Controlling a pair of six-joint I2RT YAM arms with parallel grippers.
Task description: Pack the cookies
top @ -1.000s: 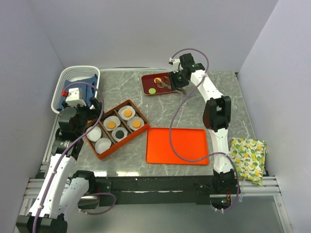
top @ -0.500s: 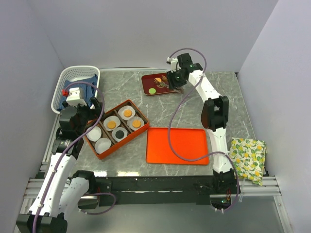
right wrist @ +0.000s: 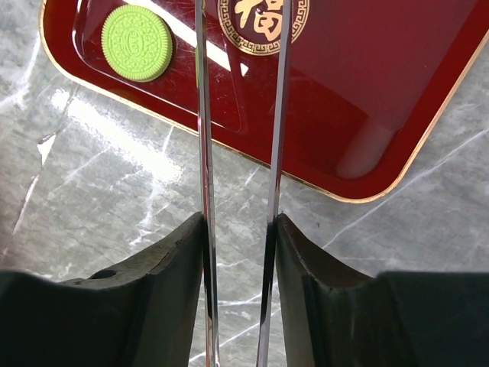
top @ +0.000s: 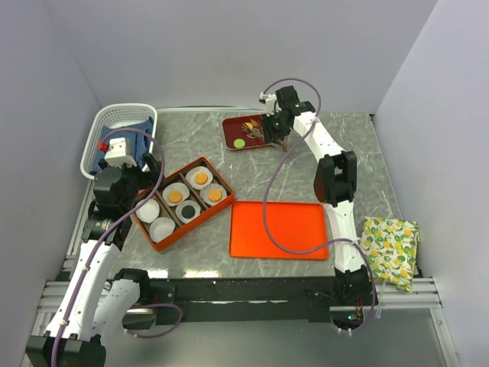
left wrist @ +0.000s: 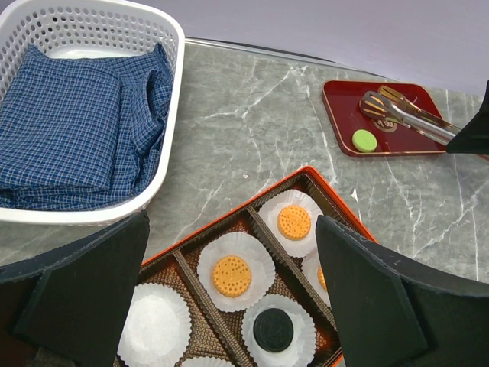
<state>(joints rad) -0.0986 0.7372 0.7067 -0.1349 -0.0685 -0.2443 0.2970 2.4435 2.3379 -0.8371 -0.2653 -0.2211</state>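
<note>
A green cookie (right wrist: 137,43) (top: 239,143) lies on the dark red tray (right wrist: 367,99) (top: 233,130) at the back of the table. My right gripper (right wrist: 239,222) (top: 276,130) is shut on metal tongs (right wrist: 205,138) (left wrist: 405,116), whose two arms reach out over that tray; their tips are above the wrist view's top edge. The orange box (top: 157,243) holds three orange cookies (top: 201,177) (left wrist: 231,275) and a black one (left wrist: 273,329) in white paper cups, plus two empty cups (top: 162,228). My left gripper (left wrist: 233,222) (top: 143,174) hangs open above the box.
A white basket (top: 95,126) with a folded blue checked cloth (left wrist: 61,130) stands at the back left. A flat orange lid (top: 279,229) lies at the front centre. A lemon-print cloth (top: 391,251) sits at the front right edge.
My right gripper has shifted a little left toward the red tray with the tongs, and its fingers have squeezed the tong arms closer. The left arm has stayed still.
</note>
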